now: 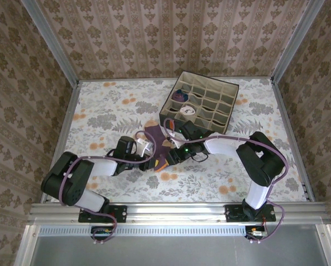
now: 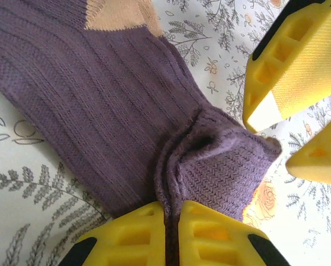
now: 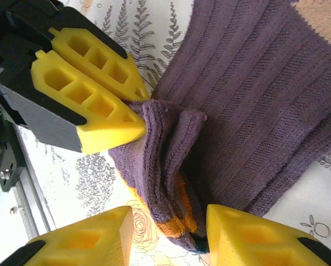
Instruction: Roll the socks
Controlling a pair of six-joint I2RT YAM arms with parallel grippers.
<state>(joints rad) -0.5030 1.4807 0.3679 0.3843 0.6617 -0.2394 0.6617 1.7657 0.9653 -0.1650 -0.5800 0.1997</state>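
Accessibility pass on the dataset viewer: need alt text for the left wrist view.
The left gripper is shut on a bunched fold of a ribbed purple sock with a tan heel, which lies on a floral tablecloth. At the right edge, the right gripper has its yellow fingers apart beside the tip of that fold.

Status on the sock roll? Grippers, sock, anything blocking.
Left gripper shut on the purple sock, at its bunched end. Right gripper open, fingers straddling that same end. Box beyond the arms, not in the way.
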